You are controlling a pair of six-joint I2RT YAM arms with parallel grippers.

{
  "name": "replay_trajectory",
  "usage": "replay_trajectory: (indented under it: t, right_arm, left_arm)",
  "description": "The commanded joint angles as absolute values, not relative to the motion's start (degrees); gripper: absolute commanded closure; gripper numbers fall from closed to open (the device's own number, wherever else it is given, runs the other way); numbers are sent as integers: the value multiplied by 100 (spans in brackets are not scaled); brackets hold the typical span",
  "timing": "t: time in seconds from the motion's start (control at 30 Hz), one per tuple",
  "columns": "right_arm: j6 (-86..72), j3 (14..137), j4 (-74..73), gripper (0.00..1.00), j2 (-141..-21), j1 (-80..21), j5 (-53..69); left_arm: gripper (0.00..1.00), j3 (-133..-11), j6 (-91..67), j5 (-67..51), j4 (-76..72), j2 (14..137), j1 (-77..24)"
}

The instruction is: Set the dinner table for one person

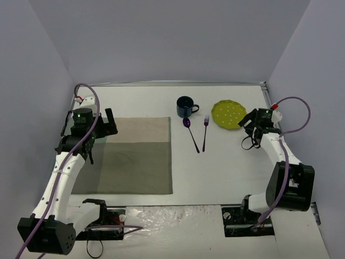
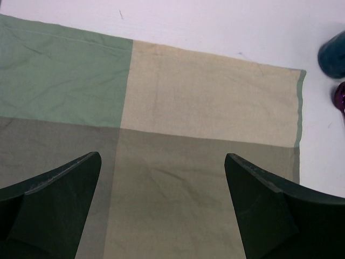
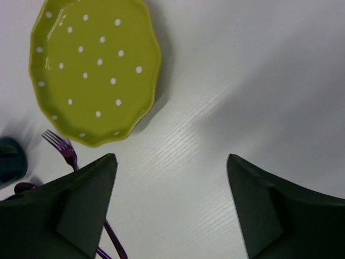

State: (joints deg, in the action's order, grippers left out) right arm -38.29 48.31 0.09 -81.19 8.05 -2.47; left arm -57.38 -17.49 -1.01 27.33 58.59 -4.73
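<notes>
The white dinner table [image 1: 226,167] carries a grey-green patchwork placemat [image 1: 132,156] lying flat on its left half. A dark blue mug [image 1: 186,106], a purple spoon [image 1: 190,134], a purple fork [image 1: 205,134] and a yellow-green dotted plate [image 1: 228,114] lie right of the mat. My left gripper [image 1: 105,127] hangs open over the mat's far left part [image 2: 205,108], with nothing between its fingers. My right gripper [image 1: 249,123] is open just right of the plate [image 3: 94,70], over bare tabletop, holding nothing.
In the left wrist view the mug [image 2: 333,54] and spoon bowl [image 2: 339,96] peek in at the right edge. The right wrist view shows the fork's tines [image 3: 62,145] beside the plate and the mug [image 3: 11,162] at the left edge. Grey walls enclose the table.
</notes>
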Motion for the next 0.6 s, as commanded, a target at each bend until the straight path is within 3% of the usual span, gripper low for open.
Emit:
replay_trajectory:
  t: [0.0, 0.47, 0.57]
  right_arm:
    - [-3931, 5367, 389, 30, -8907, 770, -624]
    - [-4039, 5827, 1305, 38, -10327, 765, -378]
    - [-4079, 5858, 1310, 46, -10445, 768, -413]
  left_arm:
    - [3, -5806, -1654, 267, 2575, 5745, -531]
    - [3, -5792, -1600, 514, 2641, 5748, -580]
    - [3, -5792, -1596, 545, 2646, 5757, -580]
